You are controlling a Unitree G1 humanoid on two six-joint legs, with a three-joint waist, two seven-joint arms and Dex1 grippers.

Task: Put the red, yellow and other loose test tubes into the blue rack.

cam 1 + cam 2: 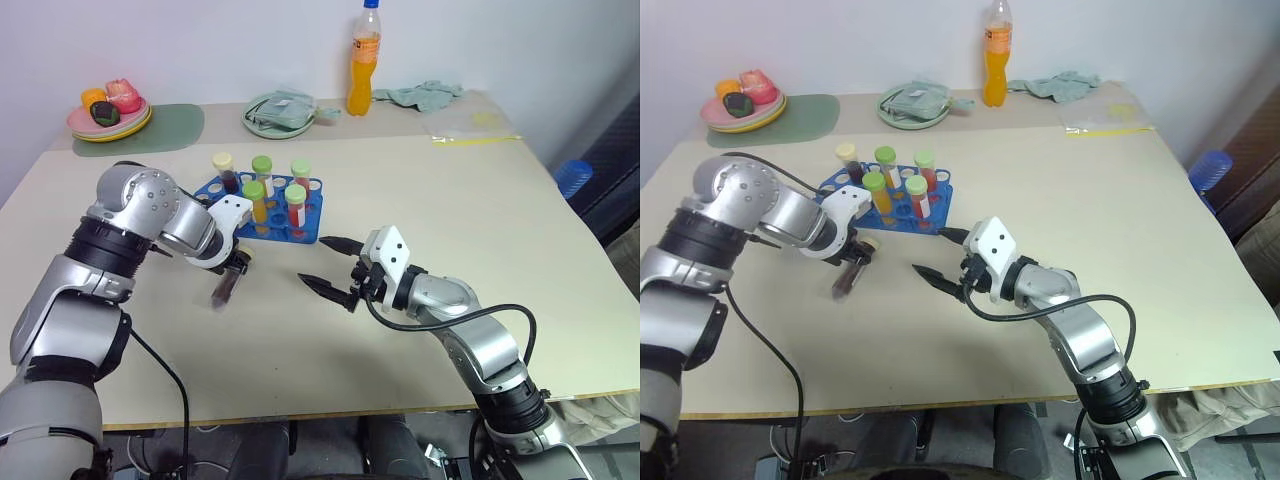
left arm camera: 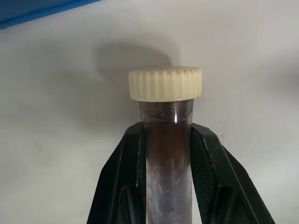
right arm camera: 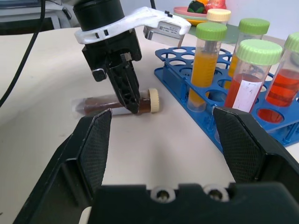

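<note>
across a pale table point(image 1: 420, 200) the blue rack point(image 1: 305, 228) stands near the middle, several capped tubes upright in its holes; just in front of it the left gripper point(image 3: 131, 100) points steeply down, its two black fingers pinched on the dark purple-brown tube point(image 3: 100, 105), which lies flat on the table, likely gripped for lifting into a free hole; the right gripper point(image 1: 325, 265) hovers level nearby, jaws spread and empty, seemingly waiting; the tube is clear plastic, brownish liquid inside, with a ribbed cream cap point(image 2: 165, 84)
</note>
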